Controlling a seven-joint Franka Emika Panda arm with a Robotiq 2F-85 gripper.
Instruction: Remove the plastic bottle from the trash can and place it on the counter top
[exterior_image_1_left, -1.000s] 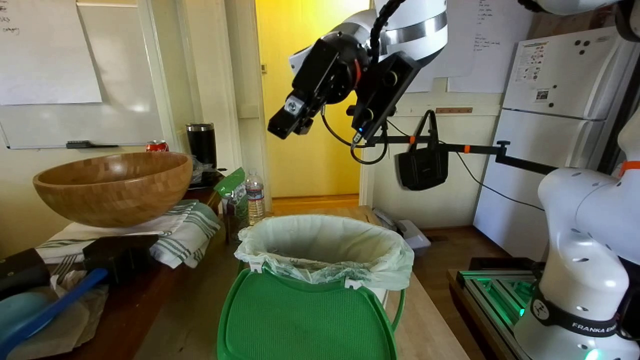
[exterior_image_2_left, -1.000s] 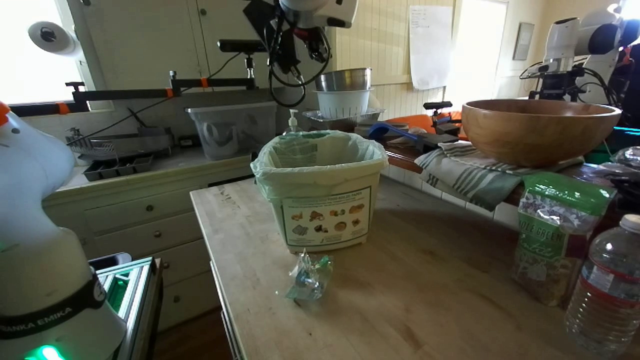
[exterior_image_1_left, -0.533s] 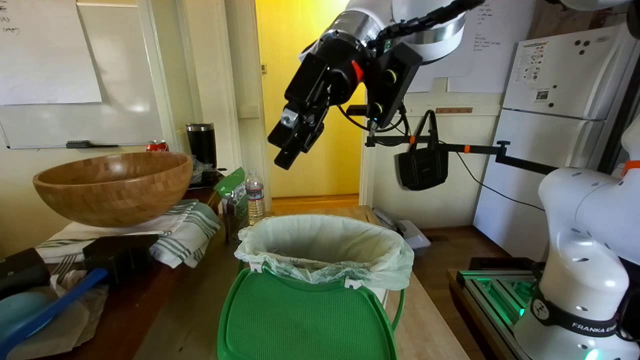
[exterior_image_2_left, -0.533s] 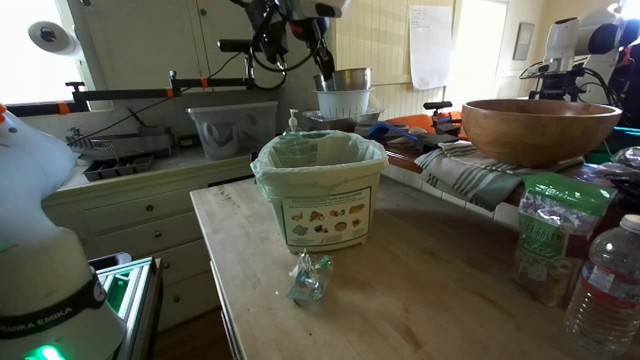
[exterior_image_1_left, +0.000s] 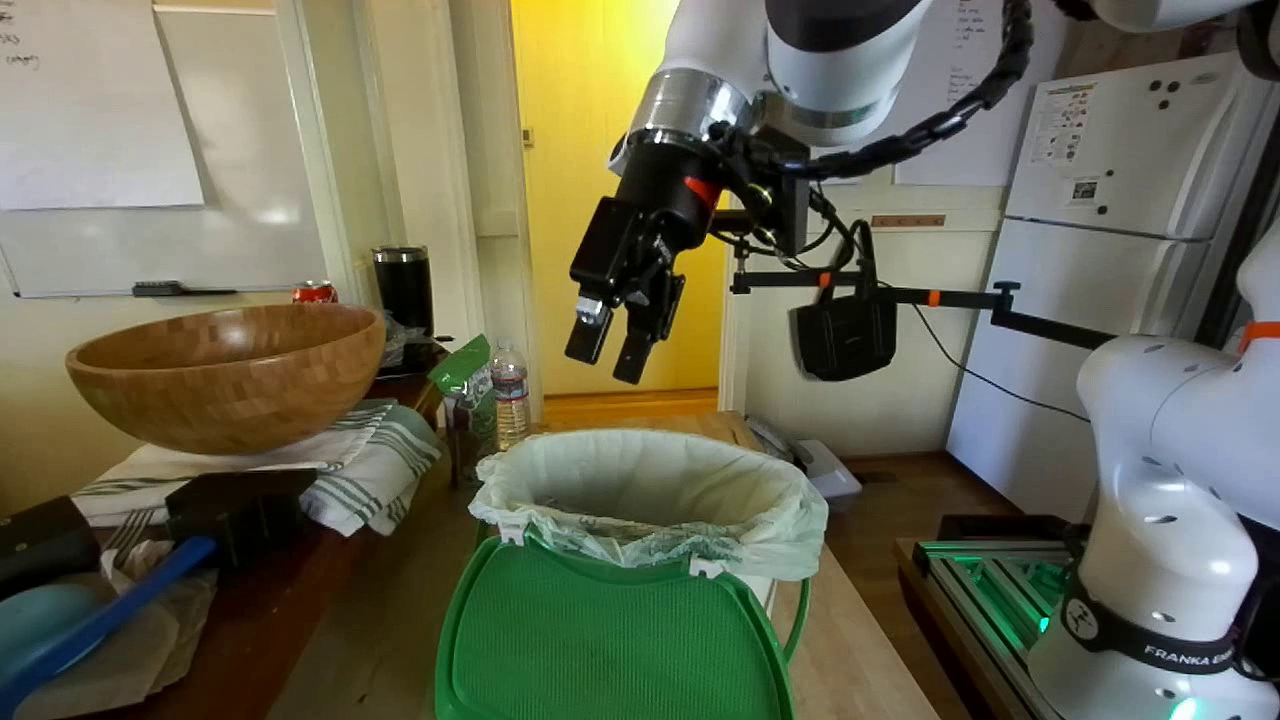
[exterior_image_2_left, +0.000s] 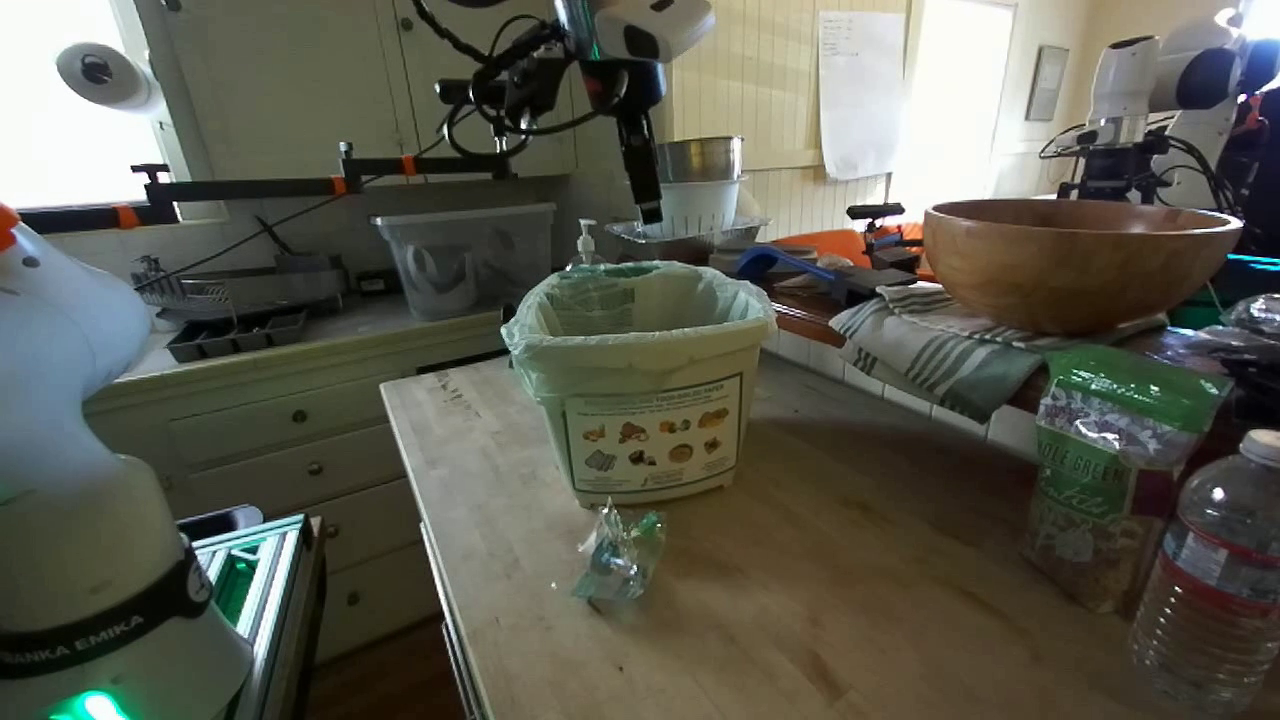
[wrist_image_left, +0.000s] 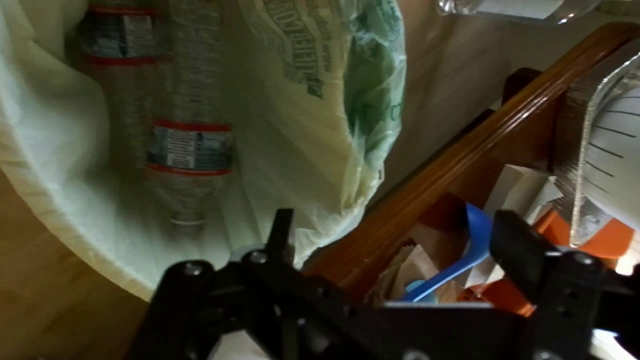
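Observation:
Two clear plastic bottles lie inside the trash can in the wrist view. The nearer plastic bottle (wrist_image_left: 190, 150) has a red-edged label and its cap end toward my gripper; the other bottle (wrist_image_left: 120, 37) is beside it, partly in shadow. Seen from outside, the white trash can (exterior_image_2_left: 640, 362) stands on the wooden counter top (exterior_image_2_left: 820, 570), its bag folded over the rim and its green lid (exterior_image_1_left: 615, 635) hanging down in front. My gripper (exterior_image_1_left: 608, 362) hangs above the can in both exterior views, pointing down, fingers spread and nothing between them.
Another labelled bottle (exterior_image_2_left: 1215, 590) stands upright on the counter top near a green bag (exterior_image_2_left: 1110, 480). Crumpled clear plastic (exterior_image_2_left: 620, 560) lies beside the can. A wooden bowl (exterior_image_1_left: 230, 380) on a striped towel (exterior_image_1_left: 375, 470) and a blue ladle (exterior_image_1_left: 110, 620) occupy the raised ledge.
My gripper has turned from a slant to pointing more steeply down and has come lower toward the can. Its fingers have spread from shut to open.

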